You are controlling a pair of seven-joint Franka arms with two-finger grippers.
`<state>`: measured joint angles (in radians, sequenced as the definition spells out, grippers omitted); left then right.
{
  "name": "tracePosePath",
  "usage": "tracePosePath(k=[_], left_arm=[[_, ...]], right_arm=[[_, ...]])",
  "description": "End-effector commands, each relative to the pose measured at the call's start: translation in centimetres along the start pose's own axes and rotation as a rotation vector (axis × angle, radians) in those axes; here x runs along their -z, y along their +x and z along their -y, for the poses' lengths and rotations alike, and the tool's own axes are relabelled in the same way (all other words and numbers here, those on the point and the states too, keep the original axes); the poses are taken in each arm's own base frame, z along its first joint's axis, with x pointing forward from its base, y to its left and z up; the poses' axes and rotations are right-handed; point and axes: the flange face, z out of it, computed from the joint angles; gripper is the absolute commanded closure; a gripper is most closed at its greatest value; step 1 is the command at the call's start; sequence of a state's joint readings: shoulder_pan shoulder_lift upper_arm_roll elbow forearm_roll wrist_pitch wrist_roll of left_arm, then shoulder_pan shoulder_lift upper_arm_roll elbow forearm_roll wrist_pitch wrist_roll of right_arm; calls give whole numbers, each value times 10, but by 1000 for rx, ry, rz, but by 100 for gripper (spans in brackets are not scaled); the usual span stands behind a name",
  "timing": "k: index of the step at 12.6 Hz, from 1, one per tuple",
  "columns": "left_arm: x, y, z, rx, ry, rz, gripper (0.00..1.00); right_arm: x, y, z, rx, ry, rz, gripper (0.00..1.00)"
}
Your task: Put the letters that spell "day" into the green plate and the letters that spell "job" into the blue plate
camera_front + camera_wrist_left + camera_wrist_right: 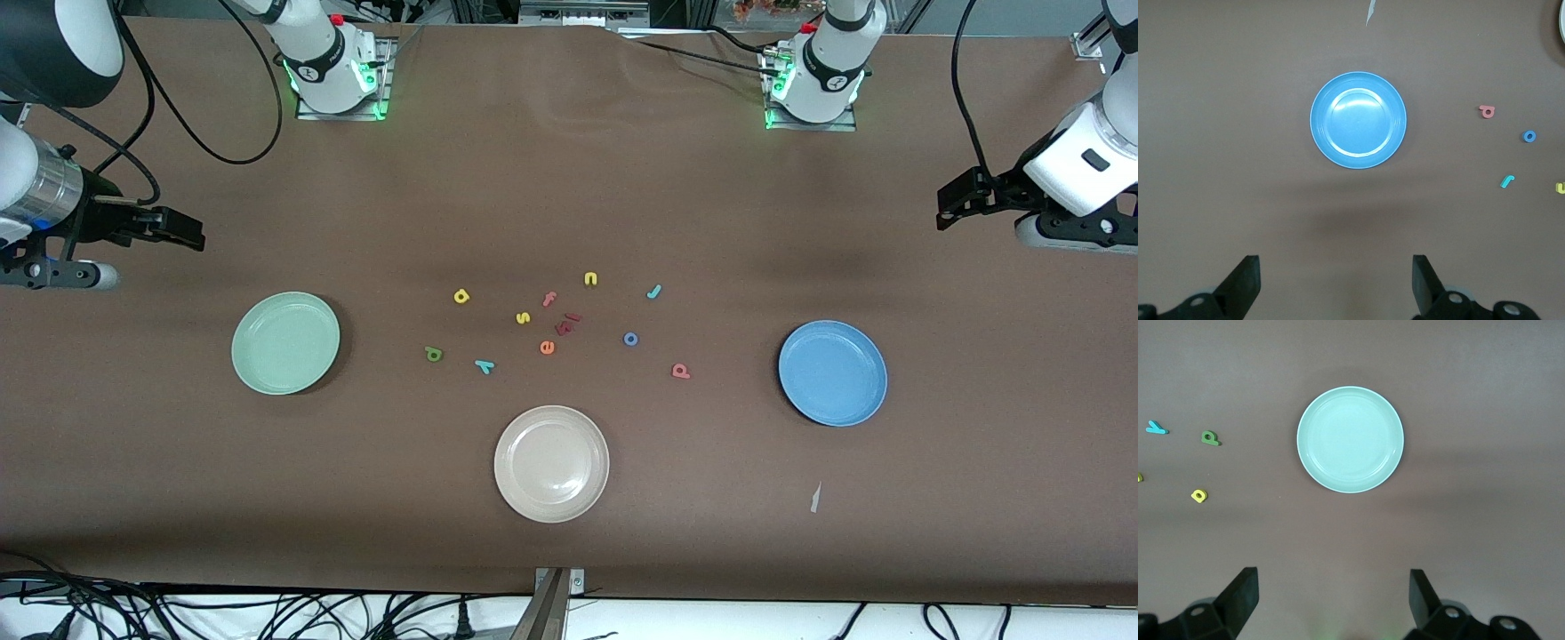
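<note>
Nothing sorted yet: we see green plate (285, 342) & blue plate (833, 372) both bare. Day/job letters (460, 297) lie loose mid-worktop btwn them. Left end effector (1335, 283) & right end effector (1331, 600) wide open, holding nothing, over worktop ends.

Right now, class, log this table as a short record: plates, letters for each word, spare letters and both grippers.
green plate: empty, toward the right arm's end
blue plate: empty, toward the left arm's end
beige plate: empty, nearest the front camera
day letters: a, d, y, on the table
job letters: j, o, b, on the table
left gripper: open, above the table
right gripper: open, above the table
</note>
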<state>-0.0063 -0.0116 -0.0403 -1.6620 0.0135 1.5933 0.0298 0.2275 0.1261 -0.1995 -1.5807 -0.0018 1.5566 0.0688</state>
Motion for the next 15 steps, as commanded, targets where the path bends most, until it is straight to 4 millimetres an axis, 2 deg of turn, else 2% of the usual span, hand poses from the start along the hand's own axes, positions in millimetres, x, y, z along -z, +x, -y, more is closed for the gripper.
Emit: tracePosePath(k=[1,7,15], left_arm=[[6,2,-2,5,-25,5,0],[7,2,-10,-11,-24,4,0],[7,2,-10,-11,-24,4,0]], right_arm=[[4,3,1,-10,6,-4,0],[4,2,2,-7,6,-4,0],[4,3,1,-8,6,-4,0]])
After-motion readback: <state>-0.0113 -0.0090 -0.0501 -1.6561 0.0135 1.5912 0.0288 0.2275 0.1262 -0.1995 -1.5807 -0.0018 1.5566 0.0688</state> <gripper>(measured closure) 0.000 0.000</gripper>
